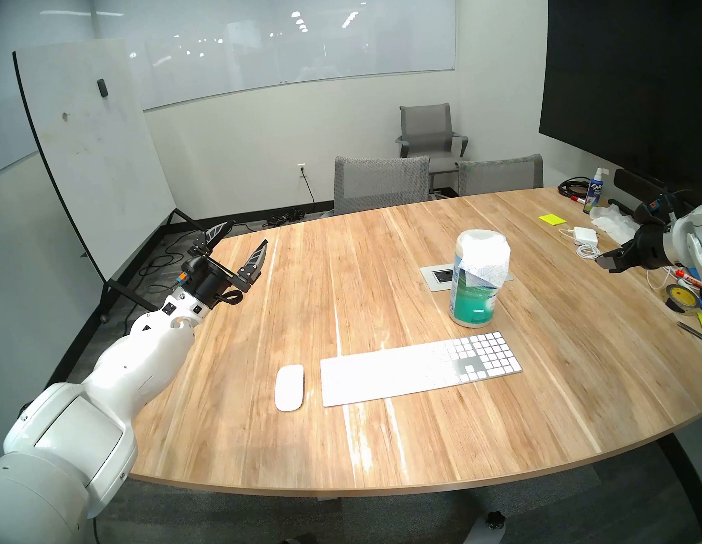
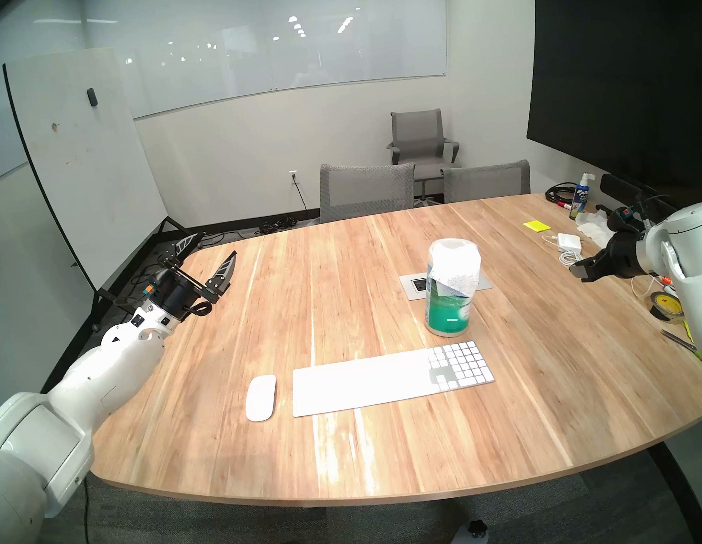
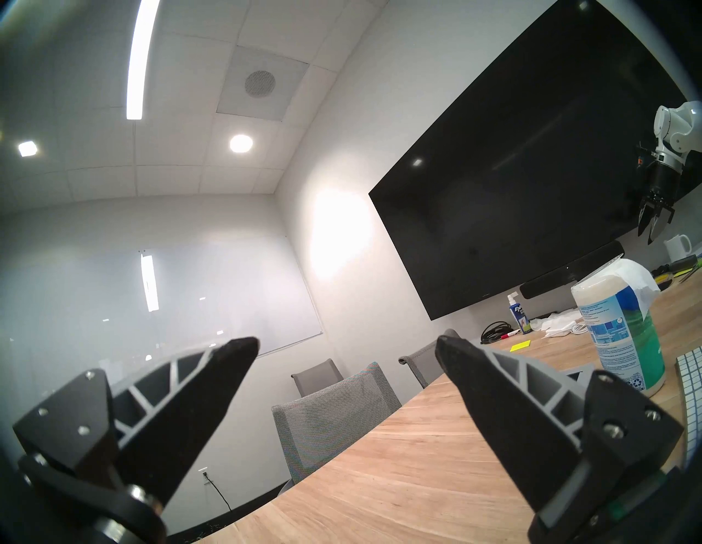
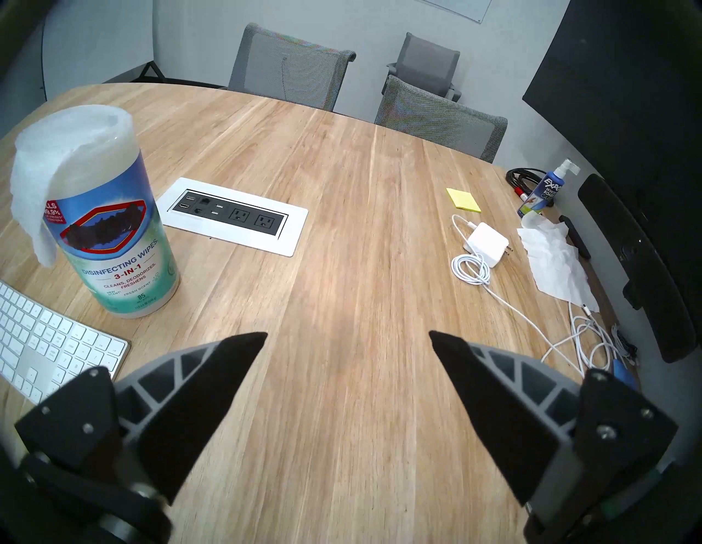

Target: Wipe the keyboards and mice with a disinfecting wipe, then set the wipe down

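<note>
Wooden table [image 1: 410,437] fills the middle of a meeting room with grey chairs [image 1: 381,181] and a whiteboard [image 1: 95,153] behind it. Near the front edge lies the white keyboard [image 1: 418,368], flat, with its number pad on the right. Just beside its left end lies the white mouse [image 1: 289,387], not touching it. Behind the right part of the keyboard stands the blue-green wipes canister [image 1: 475,282], upright. On its top sits the disinfecting wipe [image 1: 486,260], spread over the cap and hanging down one side.

At the left edge of the table the left gripper [image 1: 240,240] is raised above the wood, its 2 fingers wide apart and empty. At the right edge the right gripper [image 4: 347,338] hangs above bare wood, pointing down toward the table, its 2 fingers also wide apart with nothing between them. Near it lie a white power adapter [image 4: 488,243] with cable, a crumpled tissue [image 4: 554,262] and a yellow note pad [image 4: 463,199].
</note>
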